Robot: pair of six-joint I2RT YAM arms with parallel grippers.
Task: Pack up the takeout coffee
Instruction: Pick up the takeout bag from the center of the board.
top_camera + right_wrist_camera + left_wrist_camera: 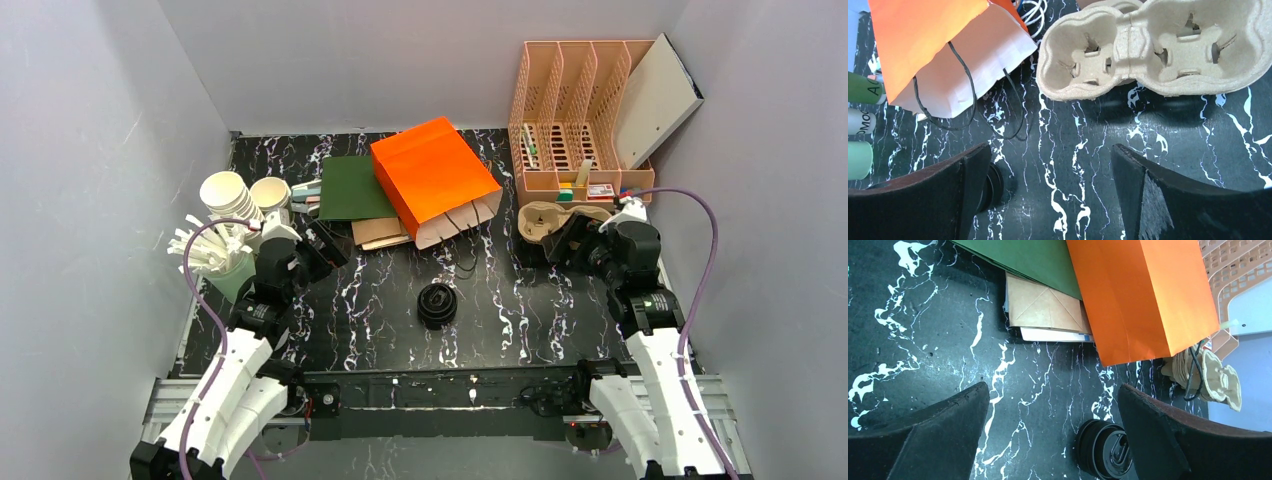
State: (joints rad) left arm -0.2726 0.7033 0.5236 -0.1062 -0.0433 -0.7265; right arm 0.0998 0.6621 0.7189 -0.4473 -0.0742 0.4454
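Near the front middle of the black marbled table (pixel 370 300), a stack of black cup lids sits by itself between the left gripper (pixel 1053 392) and right gripper (pixel 1050 150), both spread wide and holding nothing.

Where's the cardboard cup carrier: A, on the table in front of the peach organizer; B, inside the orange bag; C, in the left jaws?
A: the cup carrier lies on the table on the near side of the peach organizer, outside the orange bag.
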